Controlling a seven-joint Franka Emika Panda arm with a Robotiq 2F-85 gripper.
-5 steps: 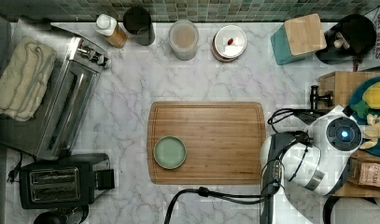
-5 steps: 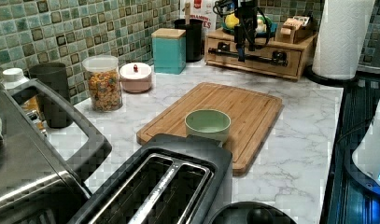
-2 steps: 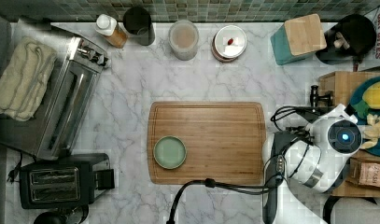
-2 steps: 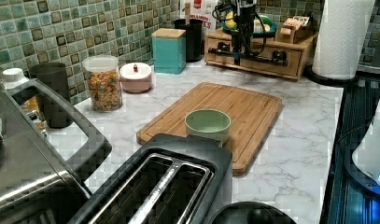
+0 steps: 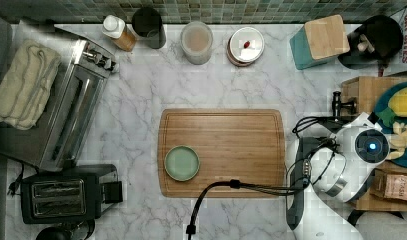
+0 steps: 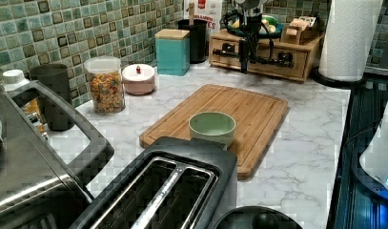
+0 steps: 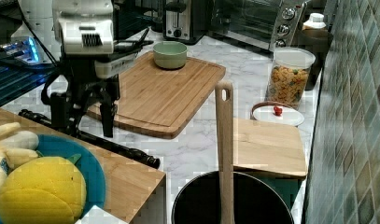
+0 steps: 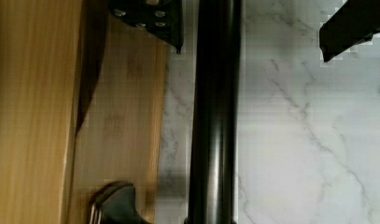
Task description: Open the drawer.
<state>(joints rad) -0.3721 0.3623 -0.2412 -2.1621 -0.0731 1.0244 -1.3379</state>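
My gripper (image 7: 87, 114) hangs pointing downward over the front of the small wooden cabinet (image 6: 296, 59), its two black fingers (image 8: 348, 25) spread wide, one on each side of the long black bar handle (image 8: 214, 112) and not touching it, so it holds nothing. In the wrist view the handle runs as a thick dark rod between the finger tips, with the drawer (image 8: 127, 121) front as a pale bamboo strip on one side and marble counter (image 8: 309, 140) on the other (one of the handle's two posts shows as a dark metal foot against the wood). In the left view the drawer sits at the far end of the counter, at the left view's upper right, and its front looks about flush with the cabinet, so I judge it not yet opened. I take the step in hand to be the approach and alignment over the handle. The next move, as I judge it, calls for closing the fingers firmly around the bar, then pulling straight out toward the cutting board (image 5: 221, 150), which lies near the cabinet front with a green bowl (image 5: 181, 163) on it.
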